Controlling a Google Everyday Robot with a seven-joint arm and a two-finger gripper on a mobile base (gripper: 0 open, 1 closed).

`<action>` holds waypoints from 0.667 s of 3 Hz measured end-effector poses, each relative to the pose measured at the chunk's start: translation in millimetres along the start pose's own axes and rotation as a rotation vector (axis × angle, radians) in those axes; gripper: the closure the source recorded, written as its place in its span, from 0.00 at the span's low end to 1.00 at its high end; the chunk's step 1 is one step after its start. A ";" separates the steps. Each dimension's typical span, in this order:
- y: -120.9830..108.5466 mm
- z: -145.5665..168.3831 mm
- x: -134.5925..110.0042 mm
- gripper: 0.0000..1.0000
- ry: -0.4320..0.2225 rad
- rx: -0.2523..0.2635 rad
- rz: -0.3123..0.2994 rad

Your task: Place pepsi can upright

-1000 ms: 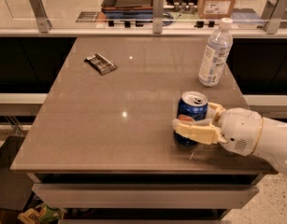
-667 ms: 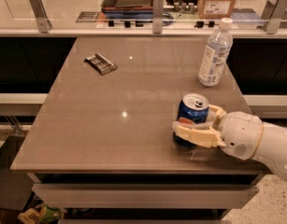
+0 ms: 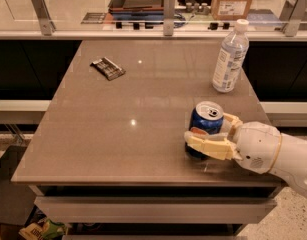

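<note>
Camera view, single item at the opening hand.

1. Gripper [image 3: 207, 129]: one, entering from the right edge at the near right part of the table [image 3: 118, 134]. I read its two cream fingers [image 3: 209, 146] as opening around the pepsi can, one across the near side and the other showing at the far right side.
2. Pepsi can [image 3: 203, 120]: one, blue, standing upright on the tabletop, silver top with pull tab facing up. Part of the round red-white logo shows low on its left side, above the near finger; I cannot read any lettering.
3. Water bottle [image 3: 229, 59]: one, clear plastic, white cap, upright near the table's far right edge, well apart from the can. Its label has print that I cannot read.
4. Dark flat packet [image 3: 107, 68]: one, lying on the far left part of the table.
5. Cardboard box [image 3: 234, 0]: one, on the counter beyond the table, white label, text illegible.
</note>
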State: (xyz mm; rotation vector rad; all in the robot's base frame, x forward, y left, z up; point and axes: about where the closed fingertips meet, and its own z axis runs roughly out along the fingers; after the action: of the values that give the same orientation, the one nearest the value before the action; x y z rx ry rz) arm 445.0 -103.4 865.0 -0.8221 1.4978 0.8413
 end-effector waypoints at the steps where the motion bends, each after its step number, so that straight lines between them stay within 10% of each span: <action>1: 0.0 0.0 -0.2 0.12 0.000 0.000 0.000; 2: 2.0 1.1 1.0 0.00 0.012 -0.042 -0.031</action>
State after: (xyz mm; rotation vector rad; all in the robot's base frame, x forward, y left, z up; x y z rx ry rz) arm 443.7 -101.6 864.1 -0.8803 1.4787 0.8485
